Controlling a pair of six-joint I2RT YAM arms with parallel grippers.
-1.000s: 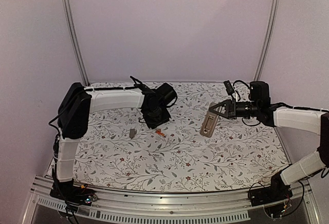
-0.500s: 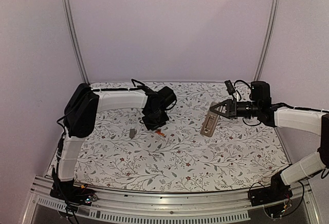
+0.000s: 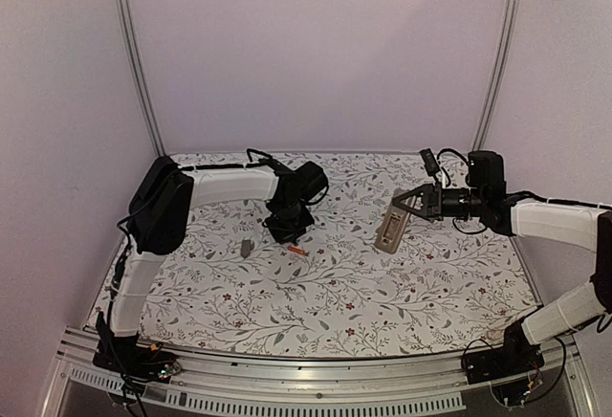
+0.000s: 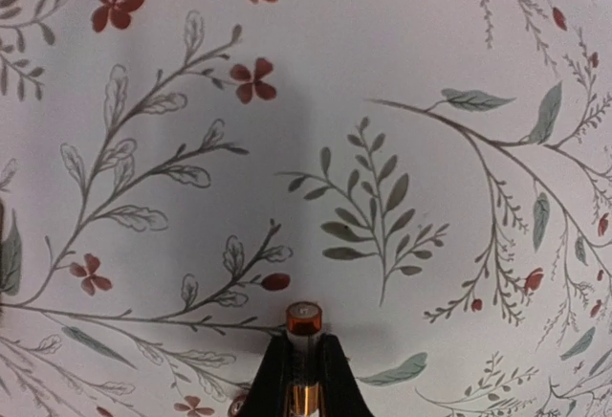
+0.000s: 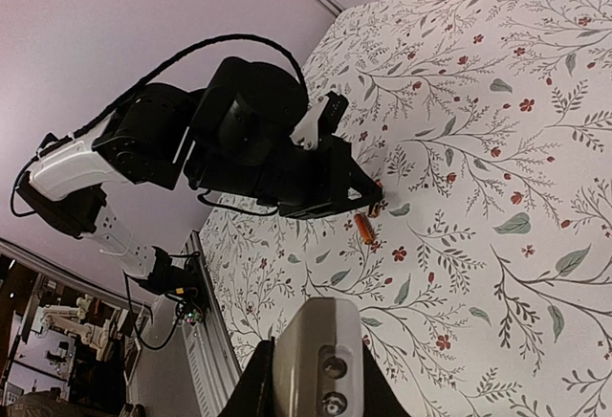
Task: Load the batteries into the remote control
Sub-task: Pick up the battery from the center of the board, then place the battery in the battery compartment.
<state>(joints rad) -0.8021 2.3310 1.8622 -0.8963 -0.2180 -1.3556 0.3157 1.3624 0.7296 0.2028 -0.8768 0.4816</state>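
Note:
My left gripper (image 3: 288, 232) points down at the cloth and is shut on an orange-red battery (image 4: 304, 319), whose tip sticks out past the fingertips in the left wrist view (image 4: 304, 364). A second battery (image 3: 298, 250) lies loose on the cloth just beside that gripper and also shows in the right wrist view (image 5: 363, 228). My right gripper (image 3: 405, 204) is shut on the upper end of the remote control (image 3: 388, 229), holding it tilted above the cloth with its grey-tan back showing. In the right wrist view the remote (image 5: 311, 336) fills the space between the fingers (image 5: 311, 384).
A small flat grey plastic piece (image 3: 247, 246) lies on the floral cloth left of the left gripper. Metal posts stand at the back corners, and an aluminium rail (image 3: 316, 384) runs along the near edge.
The left arm's upper link has swung to the right and its gripper has dropped slightly lower over the cloth. The right gripper and remote have barely moved.

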